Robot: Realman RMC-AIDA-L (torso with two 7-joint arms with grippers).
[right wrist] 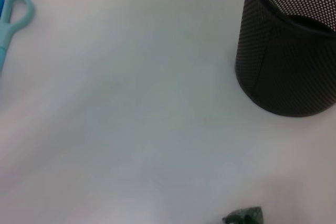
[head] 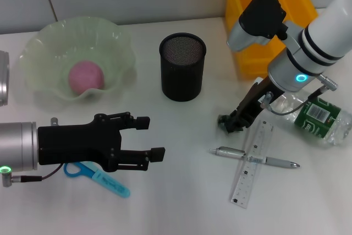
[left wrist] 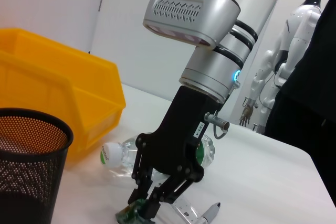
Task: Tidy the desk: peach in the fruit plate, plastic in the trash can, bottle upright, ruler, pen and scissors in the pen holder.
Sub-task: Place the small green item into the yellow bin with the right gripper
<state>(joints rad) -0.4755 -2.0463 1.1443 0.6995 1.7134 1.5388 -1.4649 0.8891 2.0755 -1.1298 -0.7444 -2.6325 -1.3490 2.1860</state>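
The smooth pink peach (head: 86, 76) already sat in the pale green scalloped fruit plate (head: 118, 42). The right pincer (head: 230, 123) pinched a small dark green scrap (left wrist: 130, 215), hard to identify, on the white surface (head: 181, 191). The left pincer (head: 148, 137) hovered wide. Clear bottle (head: 322, 119) lay sideways; ruler (head: 253, 163), pen (head: 256, 158), scissors (head: 102, 179) remained out.

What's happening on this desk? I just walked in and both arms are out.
The robot is partway through tidying. The right gripper is down at the desk, jaws closed on a small green scrap of plastic. The left gripper hovers open above the scissors. The peach sits in the fruit plate. The bottle lies on its side; pen and ruler lie crossed.
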